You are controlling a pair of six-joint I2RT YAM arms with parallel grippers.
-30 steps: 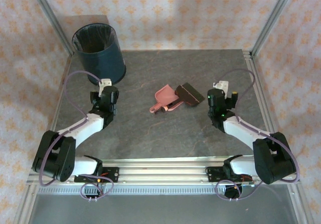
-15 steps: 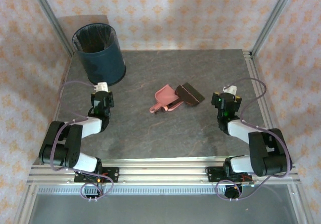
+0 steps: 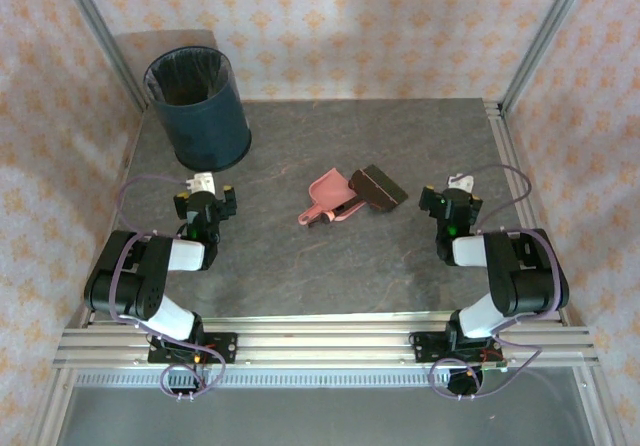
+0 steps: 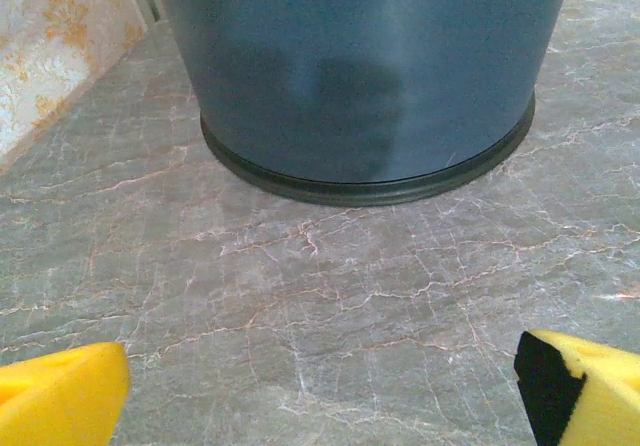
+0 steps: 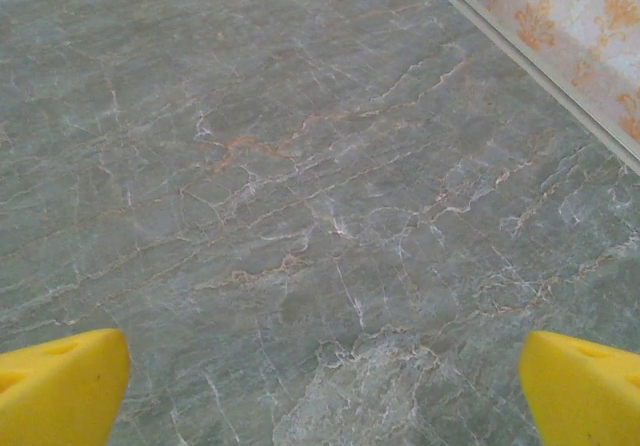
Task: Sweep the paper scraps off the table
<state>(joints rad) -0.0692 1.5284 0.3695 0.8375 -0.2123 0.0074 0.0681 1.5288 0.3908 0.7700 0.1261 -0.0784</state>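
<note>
**A:** Start big. What could go wrong on the desk (image 3: 300, 266)?

**B:** My guess is that the sweeping is done, so the main risk is undoing it. The bin (image 3: 200, 116) stands at the far left corner, and in the left wrist view its base (image 4: 365, 156) sits close ahead of the left jaws. A forward reach from there could hit the wall of the bin and tip it, spilling whatever it holds.

**A:** And the arms?

**B:** The left arm (image 3: 150, 276) and the right arm (image 3: 510, 276) are both folded low near their bases, with cable loops hanging beside them. A quick swing could snag a loop.

**A:** What about the dustpan?

**B:** The dustpan (image 3: 328, 198) lies mid-desk, touching the brush (image 3: 378, 186), well apart from either arm. If an arm crossed the middle carelessly, it could shove the pair along.

**A:** Are the jaws holding anything?

**B:** No. The left jaws are spread wide with nothing between the yellow pads (image 4: 60, 396), and the right jaws are the same, with their pads (image 5: 60, 386) apart over bare stone near the right rail. A sideways move there could bump the rail.

**A:** So where are the paper scraps?

**B:** I cannot tell. From above the inside of the bin is dark, and anything under the dustpan is hidden. A few scraps could be left there.
</note>
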